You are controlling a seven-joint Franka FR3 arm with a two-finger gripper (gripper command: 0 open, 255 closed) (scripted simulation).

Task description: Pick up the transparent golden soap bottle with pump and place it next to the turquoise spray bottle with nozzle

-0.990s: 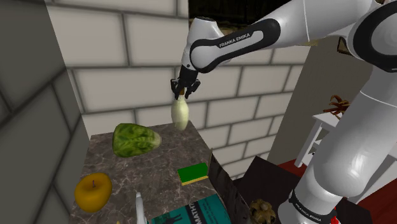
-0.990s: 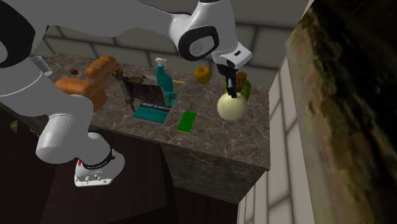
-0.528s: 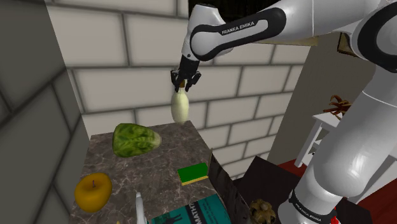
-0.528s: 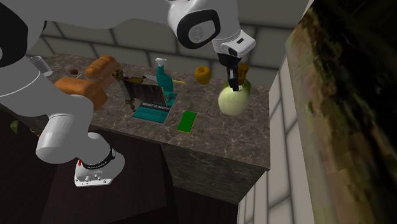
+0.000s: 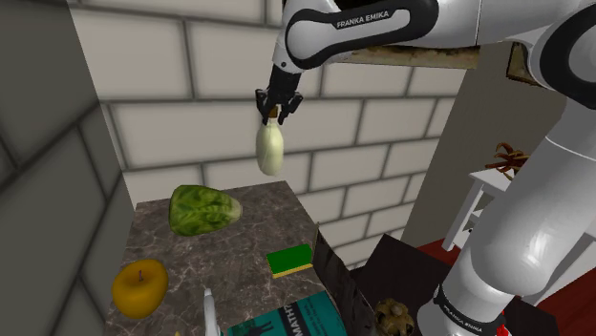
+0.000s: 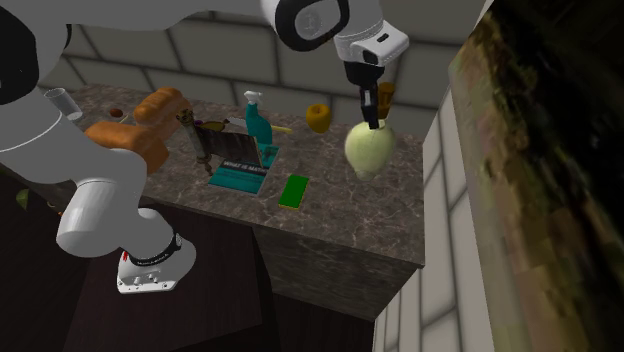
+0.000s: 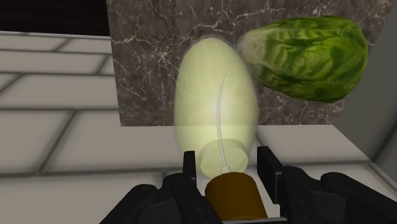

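- My end effector (image 5: 276,113): clamped on brown pump neck of soap bottle (image 5: 270,150).
- Soap bottle: pale yellow, see-through, hanging upright high above tabletop (image 6: 340,205), over its end by brick wall, above cabbage (image 5: 203,208).
- Turquoise spray bottle (image 6: 259,122): standing near tabletop's middle, well apart.
- Status, my judgement: pick done; carry across and set-down beside spray bottle left.

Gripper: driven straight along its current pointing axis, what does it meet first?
Likely the marble countertop: the gripper points down at it, shut on the soap bottle, whose base would land first, just beside the green lettuce. Depth unclear.
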